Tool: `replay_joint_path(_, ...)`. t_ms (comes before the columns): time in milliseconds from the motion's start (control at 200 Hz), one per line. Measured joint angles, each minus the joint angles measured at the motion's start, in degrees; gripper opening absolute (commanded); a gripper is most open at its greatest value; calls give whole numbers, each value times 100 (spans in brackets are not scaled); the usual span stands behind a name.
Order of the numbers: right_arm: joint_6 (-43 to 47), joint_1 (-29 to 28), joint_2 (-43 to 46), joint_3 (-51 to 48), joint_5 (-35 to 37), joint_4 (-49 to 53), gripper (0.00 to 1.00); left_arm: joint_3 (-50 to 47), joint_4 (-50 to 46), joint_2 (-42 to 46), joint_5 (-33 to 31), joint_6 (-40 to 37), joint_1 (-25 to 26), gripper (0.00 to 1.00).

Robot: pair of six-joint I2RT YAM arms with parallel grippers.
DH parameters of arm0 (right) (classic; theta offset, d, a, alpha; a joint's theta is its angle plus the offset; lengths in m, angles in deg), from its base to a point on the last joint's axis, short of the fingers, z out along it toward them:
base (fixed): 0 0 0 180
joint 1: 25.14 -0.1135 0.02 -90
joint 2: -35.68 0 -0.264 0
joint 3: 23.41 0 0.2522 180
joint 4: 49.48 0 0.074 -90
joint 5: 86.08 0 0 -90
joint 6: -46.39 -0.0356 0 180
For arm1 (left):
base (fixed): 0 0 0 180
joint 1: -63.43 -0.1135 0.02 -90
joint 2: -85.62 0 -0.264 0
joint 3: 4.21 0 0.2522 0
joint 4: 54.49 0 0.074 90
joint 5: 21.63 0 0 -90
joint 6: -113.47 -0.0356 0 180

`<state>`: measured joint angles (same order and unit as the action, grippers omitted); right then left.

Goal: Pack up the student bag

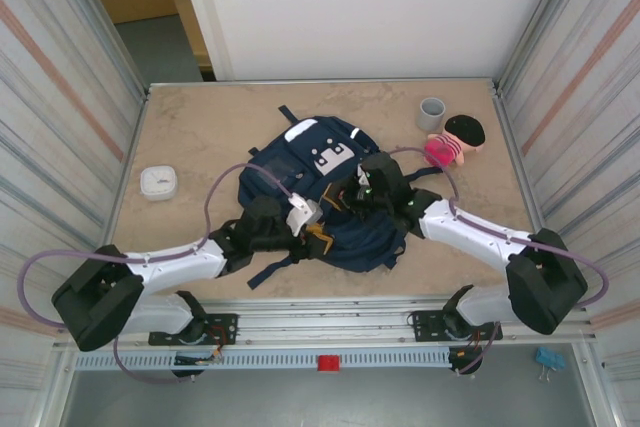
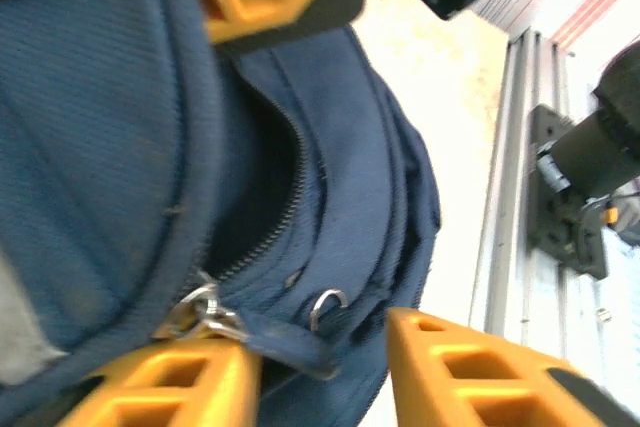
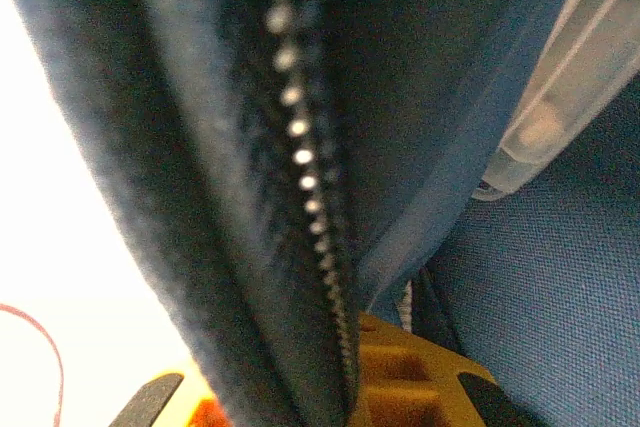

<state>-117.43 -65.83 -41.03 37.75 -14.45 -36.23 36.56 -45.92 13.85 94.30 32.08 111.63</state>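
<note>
Bag: large navy-blue fabric student bag [image 1: 300,172] with white patches, lying flat mid-table on the beige marbled tabletop [image 1: 190,127], dark straps trailing toward the near edge.
Left arm: reaches in from its base at lower left, forearm low and roughly level, wrist pointing right at the bag's near side.
Left gripper [image 1: 317,238]: at the bag's near edge. Orange fingers [image 2: 470,372] stand apart, released. A bulge of blue fabric sits between them, and a small metal zipper pull [image 2: 205,312] touches one finger.
Right arm: comes from its base at lower right, forearm angled up and left, wrist over the bag's middle.
Right gripper [image 1: 347,197]: on top of the bag, clenched on a fold of its fabric beside a zip. A row of pale zipper teeth [image 3: 300,157] runs down to the orange finger [image 3: 415,377] (very close, blurred).
Grippers: near each other, not touching.
Far right: grey cylindrical cup [image 1: 431,113], upright, with a plush doll [image 1: 455,139] (black hair, pink body) just beside it.
Left of bag: white round disc [image 1: 158,182], well apart.
</note>
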Motion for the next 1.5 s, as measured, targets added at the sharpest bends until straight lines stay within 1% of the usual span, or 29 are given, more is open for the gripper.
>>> replay_joint_path(60,407,116,0,188,-186,284,3,48,-22,31,46,-177,28,57)
replay_joint_path(205,1252,560,-15,420,-920,861,4,98,-372,435,55,-678,42,67)
replay_joint_path(336,2238,909,-153,791,-1506,1613,4,190,-981,997,35,-1480,15,78)
replay_joint_path(416,2767,1049,-214,960,-1825,1976,5,208,-1349,1270,37,-2063,-94,80)
replay_joint_path(551,3405,1231,-352,1137,-2358,2387,5,208,-1679,1390,-4,-2951,-522,83)
replay_joint_path(651,3696,1263,-468,1257,-2592,2583,5,223,-1759,1213,-28,-3464,-704,84)
replay_joint_path(762,3901,1266,-579,1379,-2778,2730,5,409,-1823,697,-37,-3943,-743,84)
replay_joint_path(862,4015,1266,-643,1443,-2872,2820,6,590,-1755,275,48,-4183,-841,79)
replay_joint_path(917,4050,1272,-669,1480,-2924,2852,6,614,-1635,136,133,-4253,-892,72)
replay_joint_path(992,4113,1290,-675,1499,-2949,2894,7,625,-1447,-15,273,-4256,-935,59)
replay_joint_path(1027,4131,1300,-678,1506,-2957,2914,7,625,-1333,-74,354,-4218,-940,55)
replay_joint_path(1198,4133,1351,-713,1576,-2973,2949,9,605,-732,-260,662,-3908,-896,21)
replay_joint_path(1233,4133,1384,-710,1589,-2968,2957,11,575,-636,-282,697,-3825,-881,11)
replay_joint_path(1268,4133,1414,-710,1598,-2959,3001,18,560,-555,-297,715,-3764,-870,7)
replay_joint_path(1318,4131,1453,-706,1644,-2894,3117,29,555,-485,-310,717,-3705,-870,4)
replay_joint_path(1378,4164,1471,-638,1784,-2649,3342,40,555,-457,-326,726,-3578,-870,4)
replay_joint_path(1453,4146,1434,-393,1980,-2081,3711,44,555,-437,-334,754,-3392,-870,4)
replay_joint_path(1498,4107,1351,-157,2122,-1502,4050,46,557,-444,-334,761,-3241,-872,4)
